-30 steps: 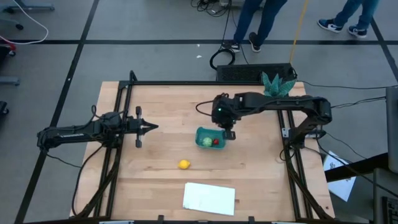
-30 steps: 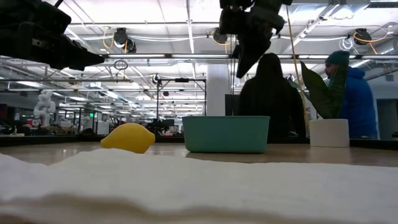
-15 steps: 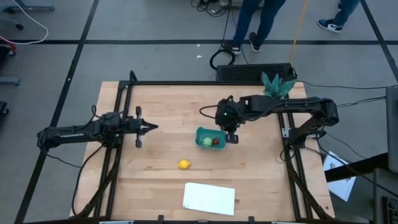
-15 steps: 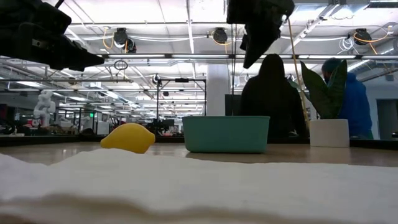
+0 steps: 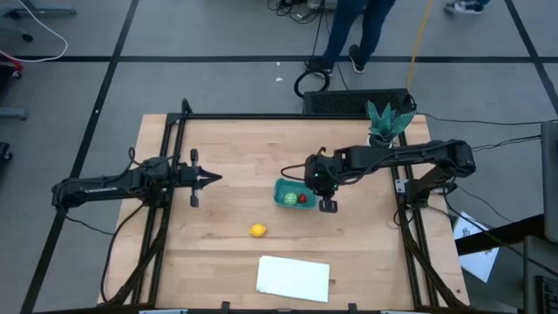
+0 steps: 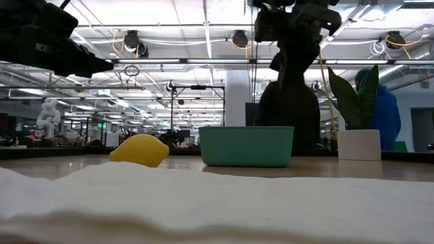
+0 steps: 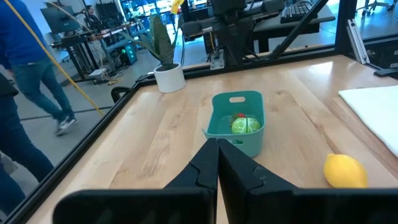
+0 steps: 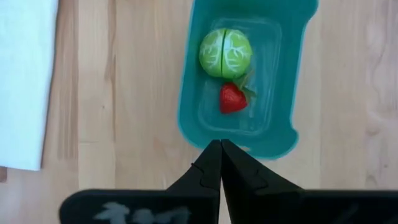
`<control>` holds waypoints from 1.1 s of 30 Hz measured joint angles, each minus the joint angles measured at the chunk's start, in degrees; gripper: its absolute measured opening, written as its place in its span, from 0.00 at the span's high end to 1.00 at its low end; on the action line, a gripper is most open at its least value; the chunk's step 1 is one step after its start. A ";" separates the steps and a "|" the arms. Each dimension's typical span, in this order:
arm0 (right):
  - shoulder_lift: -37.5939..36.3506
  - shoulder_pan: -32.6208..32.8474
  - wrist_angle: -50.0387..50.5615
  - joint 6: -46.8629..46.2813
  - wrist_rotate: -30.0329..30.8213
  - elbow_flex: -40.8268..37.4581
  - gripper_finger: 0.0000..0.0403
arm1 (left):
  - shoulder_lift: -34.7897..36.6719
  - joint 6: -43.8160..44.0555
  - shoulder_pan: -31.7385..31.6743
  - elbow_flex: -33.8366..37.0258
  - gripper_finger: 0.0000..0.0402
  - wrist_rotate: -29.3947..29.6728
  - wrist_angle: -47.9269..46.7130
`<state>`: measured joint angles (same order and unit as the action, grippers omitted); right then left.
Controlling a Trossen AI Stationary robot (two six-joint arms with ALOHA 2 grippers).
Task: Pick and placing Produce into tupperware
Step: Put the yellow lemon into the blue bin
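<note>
The teal tub (image 5: 281, 187) stands on the table near its middle. In it lie the light-green ball (image 8: 225, 53) and the red strawberry (image 8: 232, 98), which touch each other. The yellow lemon (image 5: 258, 230) lies on the bare wood nearer the front edge; it also shows in the low view (image 6: 140, 150). My right gripper (image 5: 327, 205) is shut and empty, well above the table at the tub's right end. My left gripper (image 5: 214, 178) is shut and empty, left of the tub, pointing at it.
A white sheet (image 5: 294, 277) lies at the front edge. A potted plant (image 5: 388, 118) stands at the far right corner. People stand beyond the far edge. Bare wood lies between the lemon and the tub (image 7: 238, 99).
My right gripper has gone from over the tub toward the table's right and near edges, and now stands off the tub's right end. The tub, the ball, the strawberry and the lemon have stayed where they were.
</note>
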<state>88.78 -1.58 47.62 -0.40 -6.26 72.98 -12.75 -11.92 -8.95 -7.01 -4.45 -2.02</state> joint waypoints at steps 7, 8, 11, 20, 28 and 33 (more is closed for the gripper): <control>-7.64 -0.22 -3.19 -0.33 0.15 -3.16 1.00 | 0.00 0.00 -0.02 0.00 0.98 -0.02 0.00; -9.32 -0.33 -3.86 -0.51 0.15 -3.97 1.00 | 0.00 -0.02 0.00 0.00 0.98 -0.02 0.00; -14.97 -1.01 -6.56 -1.13 0.29 -7.18 1.00 | 0.00 -0.02 -0.02 0.00 0.98 -0.02 -0.03; -30.58 -1.71 -13.96 -4.18 9.46 -18.95 1.00 | 0.00 -0.04 -0.02 0.00 0.98 0.00 0.02; -41.09 0.84 -26.92 -4.90 13.77 -30.61 1.00 | 0.00 -0.04 -0.02 0.00 0.98 0.02 0.01; -46.46 1.36 -31.49 -5.18 13.72 -36.50 1.00 | 0.00 -0.04 -0.02 0.00 0.98 0.04 0.00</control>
<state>42.32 -0.23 16.12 -5.58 7.45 36.47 -12.75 -11.97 -8.97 -7.01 -4.41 -2.02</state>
